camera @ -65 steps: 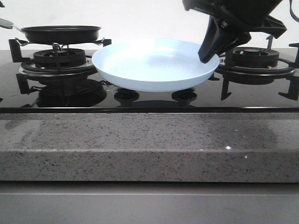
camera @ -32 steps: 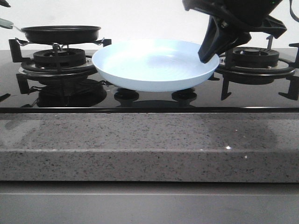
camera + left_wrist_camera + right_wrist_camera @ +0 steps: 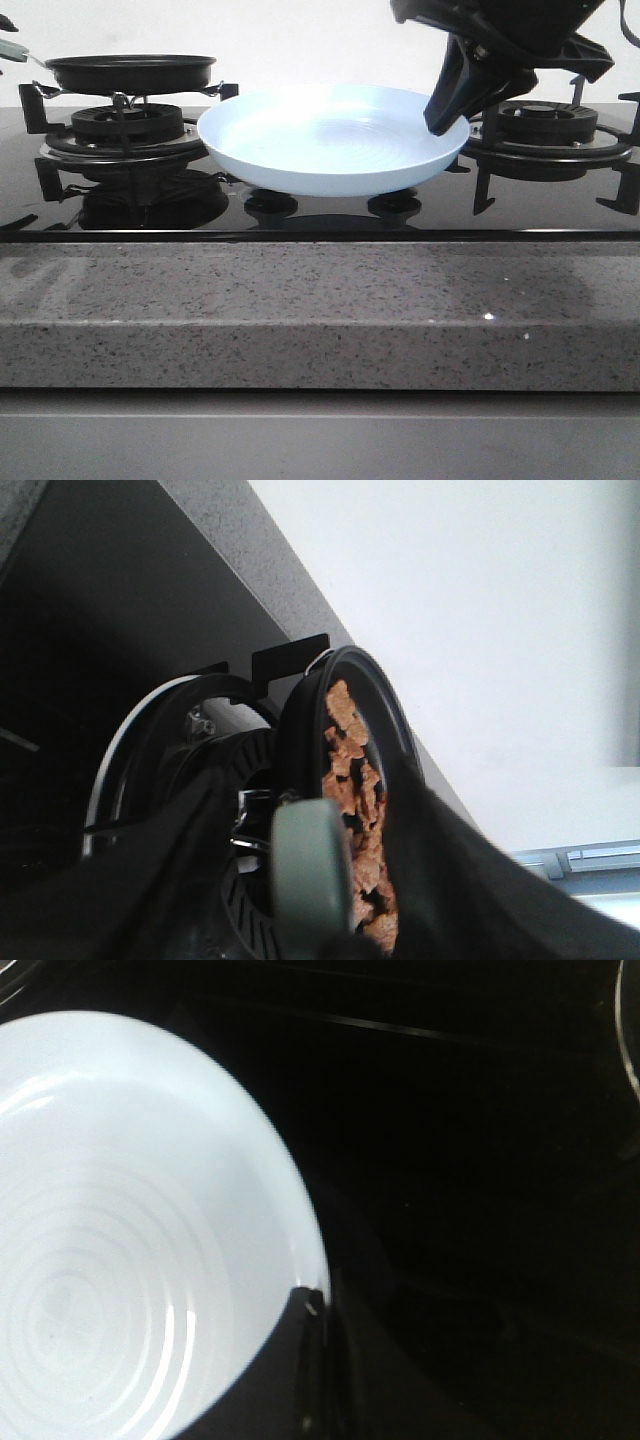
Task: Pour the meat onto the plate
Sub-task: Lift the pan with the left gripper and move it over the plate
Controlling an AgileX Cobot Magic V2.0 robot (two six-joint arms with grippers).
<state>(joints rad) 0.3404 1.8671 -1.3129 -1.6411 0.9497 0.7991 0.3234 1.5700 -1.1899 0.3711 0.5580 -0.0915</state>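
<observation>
Speckled grey stone forms the worktop (image 3: 320, 310) in front of me, with a black glass hob (image 3: 320, 215) set into it and a plain white wall behind.

Over the hob's middle I see the plate (image 3: 330, 140), pale blue and bare inside, held tilted in the air above two small black knobs (image 3: 272, 203). My right pincer (image 3: 447, 122) reaches down from the upper right and has the plate's right rim; the wrist view shows a dark finger (image 3: 312, 1360) lying across that rim, so I read it as pinching the plate, though only one finger shows clearly. Behind that arm stands the right burner (image 3: 545, 125) with its black grate.

On the left burner (image 3: 125, 125) sits the black pan (image 3: 130, 72), level on its grate. Its pale green handle (image 3: 12, 48) runs off the left edge of the front view. From the left wrist I look along that handle (image 3: 312, 880) into the pan (image 3: 300, 730): the meat (image 3: 355, 810) lies inside it as a loose heap of thin orange-brown chips. Dark parts of my left pincer (image 3: 310, 935) flank the handle on both sides, close against it, but the tips are too blurred and cropped for me to tell whether they are clamped on it or merely around it.

Pan and plate are near each other, not touching.
</observation>
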